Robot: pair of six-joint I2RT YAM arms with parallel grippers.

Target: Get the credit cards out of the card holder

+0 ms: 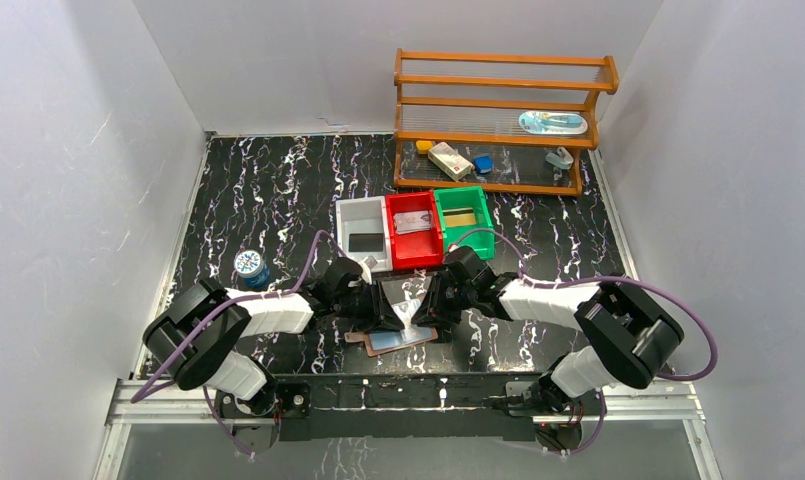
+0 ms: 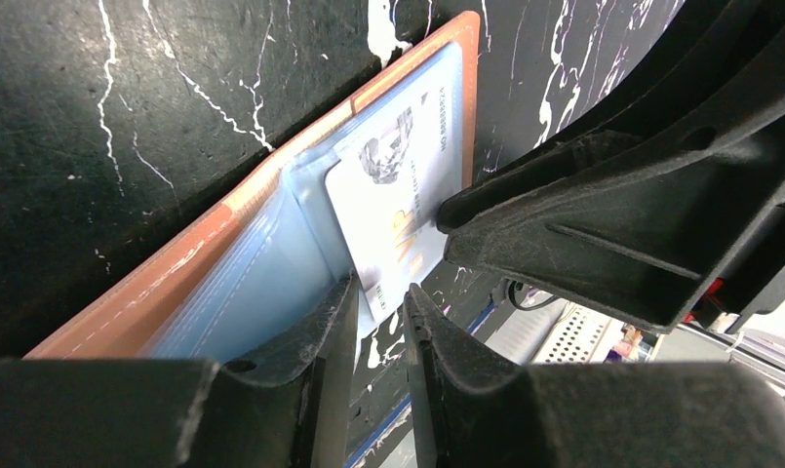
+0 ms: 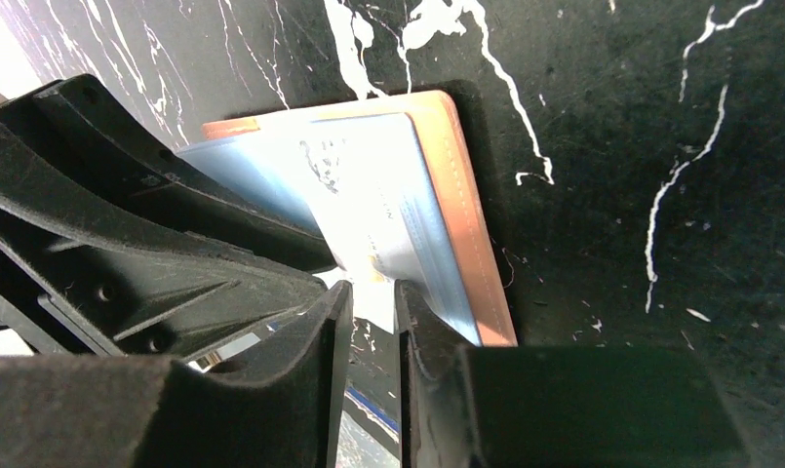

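A: Where to look for the card holder (image 1: 403,342)?

B: At 6 o'clock from the red bin (image 1: 415,240), lying flat and open on the table (image 1: 258,200), right between the two arms. Note the credit card (image 2: 393,205) sitting partly out of the blue pocket, poking toward 6 o'clock in the left wrist view.

A: And the jaws?

B: On the left gripper (image 2: 378,297), parted by a slit, with the card's edge reaching into the gap. On the right gripper (image 3: 372,288), nearly closed and apparently around the card's free edge without pinching it, though hard to confirm, since the contact itself is hidden.

A: What to fear from here?

B: First, dragging the whole holder along. Easy to lift leather and card together when pulling with nothing pressing the holder down.

A: Anything else?

B: Slipping. Easy to lose thin, glossy plastic when pinching only an edge, or to bend it by pulling at an angle to the pocket. Then clashing: both grippers crowding one small spot, almost touching. Enough of a sideways correction to knock one against the other and flick the card toward the table's near edge at 6 o'clock.
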